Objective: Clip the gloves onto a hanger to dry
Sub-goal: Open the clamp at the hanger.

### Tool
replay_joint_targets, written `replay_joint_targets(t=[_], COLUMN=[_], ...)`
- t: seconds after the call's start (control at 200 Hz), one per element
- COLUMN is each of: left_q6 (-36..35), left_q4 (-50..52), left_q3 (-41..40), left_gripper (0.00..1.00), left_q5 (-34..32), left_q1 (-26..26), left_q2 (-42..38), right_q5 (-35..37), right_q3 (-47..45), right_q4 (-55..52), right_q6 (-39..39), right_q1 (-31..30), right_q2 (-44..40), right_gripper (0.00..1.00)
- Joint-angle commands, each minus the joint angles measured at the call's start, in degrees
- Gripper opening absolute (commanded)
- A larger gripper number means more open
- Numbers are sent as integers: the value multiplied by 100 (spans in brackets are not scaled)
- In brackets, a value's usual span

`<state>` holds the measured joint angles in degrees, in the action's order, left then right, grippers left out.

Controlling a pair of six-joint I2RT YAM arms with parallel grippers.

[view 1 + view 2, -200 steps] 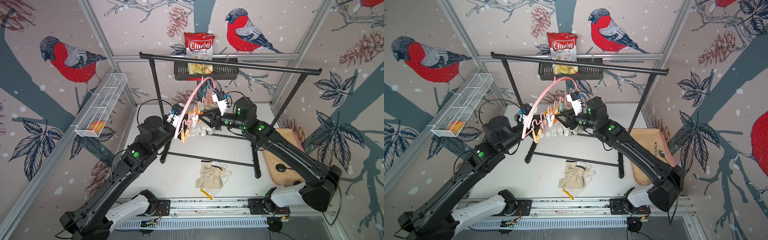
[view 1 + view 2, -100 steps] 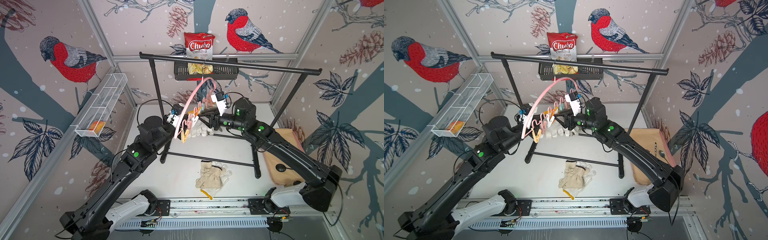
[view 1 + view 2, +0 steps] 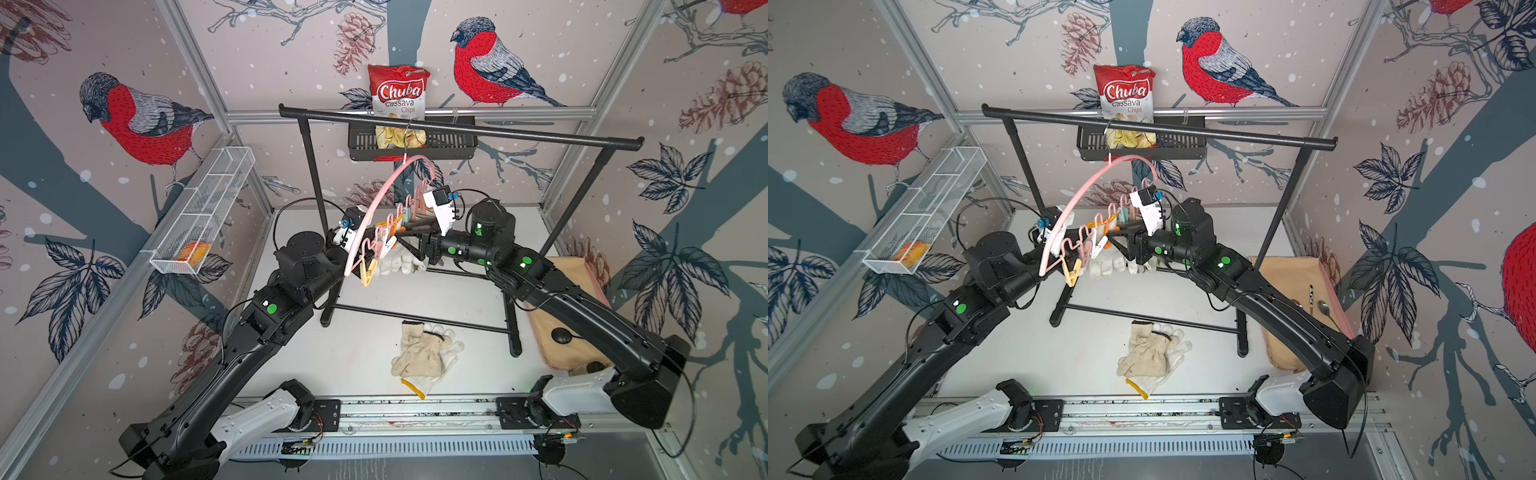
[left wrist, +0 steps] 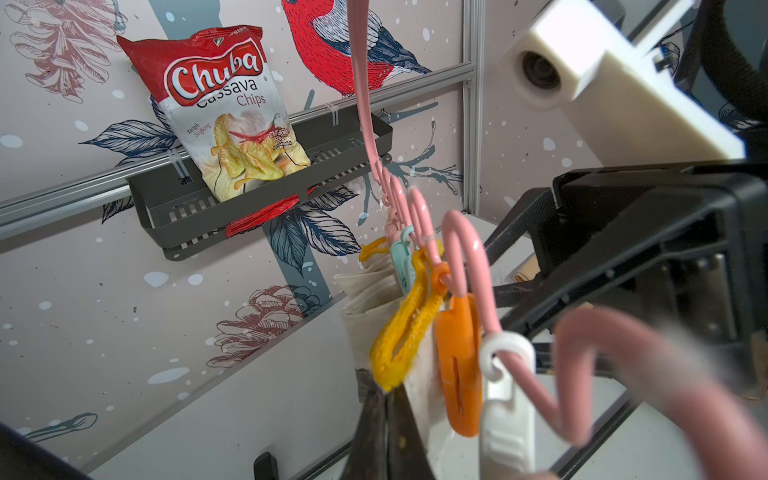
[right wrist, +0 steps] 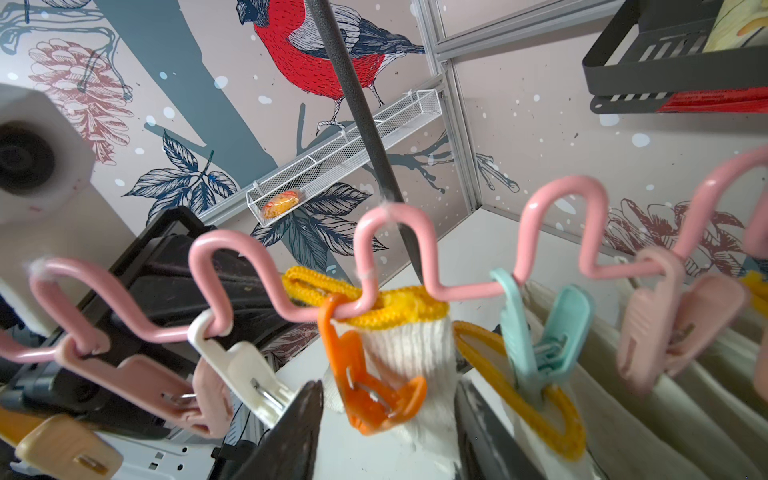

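Black rack spans upper centre in a top view; pink hanger hangs mid-frame. Loose gloves lie lower centre. Right gripper stands parted around the orange peg on a knitted glove; left gripper is closed.

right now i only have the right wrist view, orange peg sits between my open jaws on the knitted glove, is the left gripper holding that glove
observer: yes, the left gripper is shut on the glove's yellow cuff, beside the orange peg.
operator: any gloves not hung yet
observer: a heap of gloves lies on the table, on the near side of the black rack.
operator: is the hanger on the rack
observer: its metal hook is over the rack's top bar, and the pink hanger hangs tilted.
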<state>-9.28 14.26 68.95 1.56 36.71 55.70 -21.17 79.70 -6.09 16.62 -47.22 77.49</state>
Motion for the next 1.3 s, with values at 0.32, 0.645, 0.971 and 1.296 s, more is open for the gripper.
replay_joint_targets(t=[0.32,0.645,0.971,1.296], left_q6=[-4,-12,-17,-21], left_q4=[-244,-223,-220,-244], left_q3=[113,149,147,121], left_gripper=[0,0,0,0], left_q5=[103,116,129,144], left_q1=[11,11,12,8], left_q2=[37,66,77,107], right_q5=[183,210,191,183], right_q3=[-69,10,159,191], right_q4=[246,310,294,222], right_q6=[51,87,18,-4], right_q1=[-102,-129,-129,-119], right_q2=[-53,60,211,230], right_gripper=[56,57,55,44])
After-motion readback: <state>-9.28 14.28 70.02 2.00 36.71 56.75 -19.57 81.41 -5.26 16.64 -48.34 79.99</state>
